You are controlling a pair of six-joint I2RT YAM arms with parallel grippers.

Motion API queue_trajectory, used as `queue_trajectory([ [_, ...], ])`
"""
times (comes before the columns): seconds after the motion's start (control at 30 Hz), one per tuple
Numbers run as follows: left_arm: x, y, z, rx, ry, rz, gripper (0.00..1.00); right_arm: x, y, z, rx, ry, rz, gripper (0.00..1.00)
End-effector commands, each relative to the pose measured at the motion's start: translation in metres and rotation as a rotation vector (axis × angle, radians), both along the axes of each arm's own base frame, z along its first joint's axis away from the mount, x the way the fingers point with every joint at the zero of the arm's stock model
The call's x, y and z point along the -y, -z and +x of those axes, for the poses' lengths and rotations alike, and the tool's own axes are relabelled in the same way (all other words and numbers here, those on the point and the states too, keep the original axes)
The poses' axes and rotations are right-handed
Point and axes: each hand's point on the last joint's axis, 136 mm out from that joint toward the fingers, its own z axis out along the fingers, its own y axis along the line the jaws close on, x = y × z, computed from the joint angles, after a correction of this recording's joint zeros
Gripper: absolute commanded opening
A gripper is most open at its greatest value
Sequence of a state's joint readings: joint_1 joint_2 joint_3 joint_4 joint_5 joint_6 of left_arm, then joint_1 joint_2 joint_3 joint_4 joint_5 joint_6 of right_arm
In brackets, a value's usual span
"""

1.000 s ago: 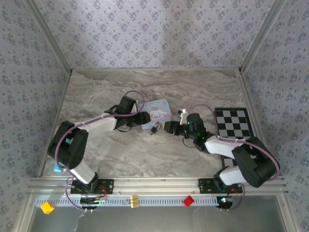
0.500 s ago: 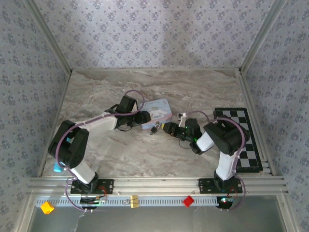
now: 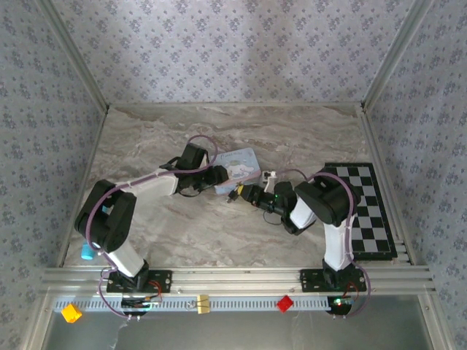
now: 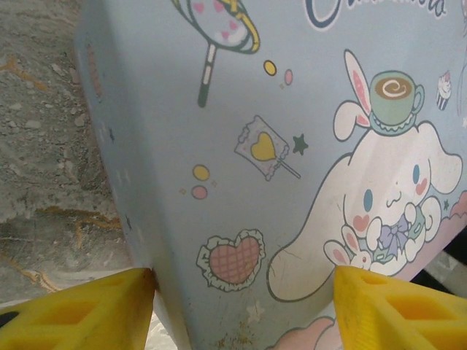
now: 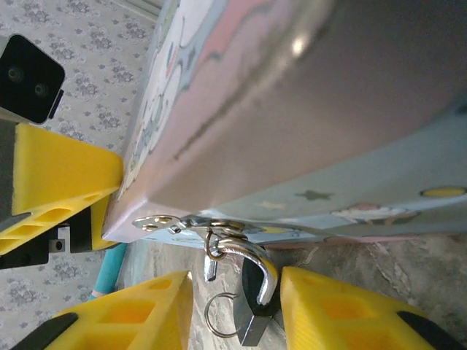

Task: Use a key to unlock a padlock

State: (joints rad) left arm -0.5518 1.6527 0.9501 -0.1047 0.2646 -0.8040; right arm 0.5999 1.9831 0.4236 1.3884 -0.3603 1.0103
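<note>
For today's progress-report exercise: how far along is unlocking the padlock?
Done: the left gripper clamps the light-blue rectangular cartoon tin. In hand: the right gripper straddles the small dark metal padlock, not yet gripping. Left: its silver shackle is hooked through the tin's hasp, so keying and opening remain.

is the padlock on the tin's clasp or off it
On: the padlock hangs by its shackle from the clasp on the tin.

We see the light-blue rectangular metal tin [image 3: 239, 166] on the marbled table [image 3: 182, 233], with the left tool [image 3: 216, 178] astride its left end. The small dark blocky padlock [image 5: 250, 321] hangs at its near edge, between the right tool's [image 3: 245, 194] fingers. The black-and-white chequered mat [image 3: 365, 208] lies far right.
</note>
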Motion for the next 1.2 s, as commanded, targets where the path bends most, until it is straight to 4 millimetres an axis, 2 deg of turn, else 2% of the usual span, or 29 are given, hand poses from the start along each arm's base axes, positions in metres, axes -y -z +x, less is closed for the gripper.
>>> queue_trajectory([
  [0.0,-0.008,0.023,-0.002,-0.066,-0.060,0.047,0.65,0.010,0.029,-0.002,-0.091,0.066,-0.062,0.34],
  [0.2,-0.007,0.022,0.001,-0.064,-0.074,0.039,0.65,0.015,0.035,-0.001,-0.100,0.087,-0.101,0.32],
  [0.53,-0.004,0.020,-0.006,-0.072,-0.060,0.034,0.65,0.009,0.041,0.013,-0.101,0.108,-0.131,0.24],
  [0.7,-0.002,0.020,-0.009,-0.075,-0.052,0.033,0.65,0.007,0.037,0.018,-0.093,0.116,-0.140,0.25],
  [0.93,-0.004,0.020,-0.012,-0.077,-0.058,0.045,0.64,0.007,0.030,0.022,-0.076,0.129,-0.131,0.13],
  [1.17,-0.006,0.025,-0.014,-0.088,-0.060,0.072,0.64,0.012,0.017,0.021,-0.081,0.144,-0.069,0.06],
])
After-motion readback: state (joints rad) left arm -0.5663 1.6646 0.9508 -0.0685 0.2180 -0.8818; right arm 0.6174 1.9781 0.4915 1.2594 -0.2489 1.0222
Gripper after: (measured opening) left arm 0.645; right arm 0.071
